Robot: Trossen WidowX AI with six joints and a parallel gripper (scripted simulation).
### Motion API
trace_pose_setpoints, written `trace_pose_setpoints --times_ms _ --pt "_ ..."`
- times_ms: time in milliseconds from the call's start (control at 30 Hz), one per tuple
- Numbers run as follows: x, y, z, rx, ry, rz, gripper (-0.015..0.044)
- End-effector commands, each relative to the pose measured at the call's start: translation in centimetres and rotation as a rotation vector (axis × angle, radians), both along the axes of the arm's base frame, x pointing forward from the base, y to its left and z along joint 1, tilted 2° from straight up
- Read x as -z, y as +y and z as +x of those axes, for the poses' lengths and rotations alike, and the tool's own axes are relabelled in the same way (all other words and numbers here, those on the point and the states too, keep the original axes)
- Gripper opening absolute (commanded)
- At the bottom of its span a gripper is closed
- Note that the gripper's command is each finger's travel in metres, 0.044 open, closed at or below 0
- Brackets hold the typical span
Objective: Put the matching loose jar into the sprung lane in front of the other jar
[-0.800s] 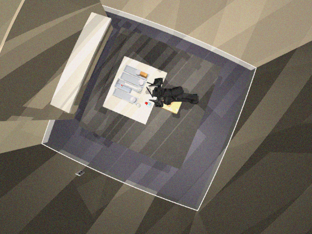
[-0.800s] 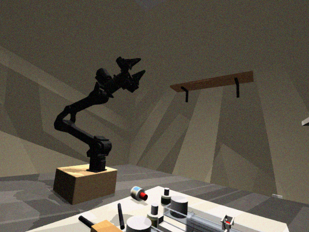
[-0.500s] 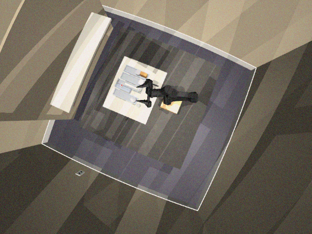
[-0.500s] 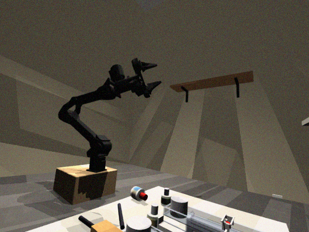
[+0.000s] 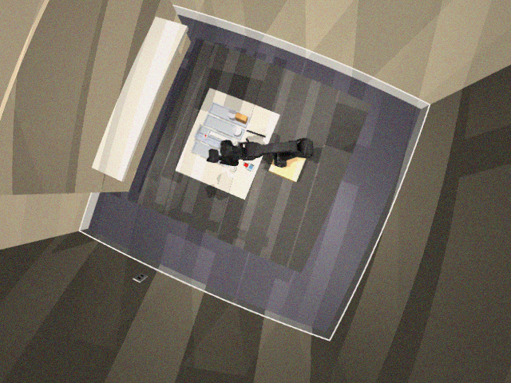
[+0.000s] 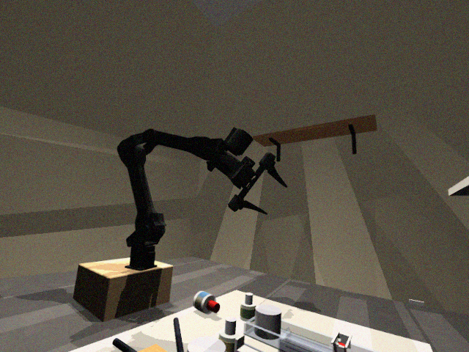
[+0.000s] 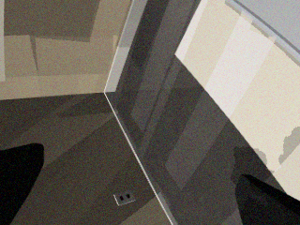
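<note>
My gripper point(image 6: 276, 199) point(image 7: 142, 171) is open and empty, high above the table point(image 5: 243, 187) point(image 6: 227, 299) point(image 7: 253, 84). A jar with a red cap and blue label point(image 6: 204, 301) point(image 5: 248, 166) lies on its side near the table edge on the arm's side. A green-labelled jar point(image 6: 248, 311) and an olive-labelled jar point(image 6: 229, 336) stand upright with pale caps. A white frame with something red inside point(image 6: 340, 343) point(image 5: 204, 135) is over one of the lanes. The arm partly hides the lanes in the top view; which jar is in the sprung lane cannot be told.
A grey cylinder point(image 6: 268, 322) stands at the end of a clear-walled lane. An orange block point(image 5: 241, 117), a white round object point(image 5: 237, 132) and a black rod point(image 5: 255, 133) point(image 6: 177, 335) are also on the table. A long pale shelf point(image 5: 142, 99) lies beyond the table.
</note>
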State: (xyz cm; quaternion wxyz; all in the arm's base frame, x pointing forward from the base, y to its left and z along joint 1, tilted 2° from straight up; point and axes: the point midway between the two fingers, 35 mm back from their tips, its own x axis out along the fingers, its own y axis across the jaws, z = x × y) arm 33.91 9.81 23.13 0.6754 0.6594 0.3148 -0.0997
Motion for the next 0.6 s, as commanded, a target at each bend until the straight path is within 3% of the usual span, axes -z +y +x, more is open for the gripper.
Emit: trace_pose_setpoints --times_ms 0,200,333,567 --pt "5.9 0.4 0.3 -0.198 0.174 -0.298 0.044" --pt "15.0 0.3 -1.9 -0.67 0.476 -0.684 0.044" --pt "19.1 -0.2 -4.1 -0.997 0.635 -0.82 0.044" --pt "19.3 0.1 -3.8 -1.014 0.642 -0.825 0.044"
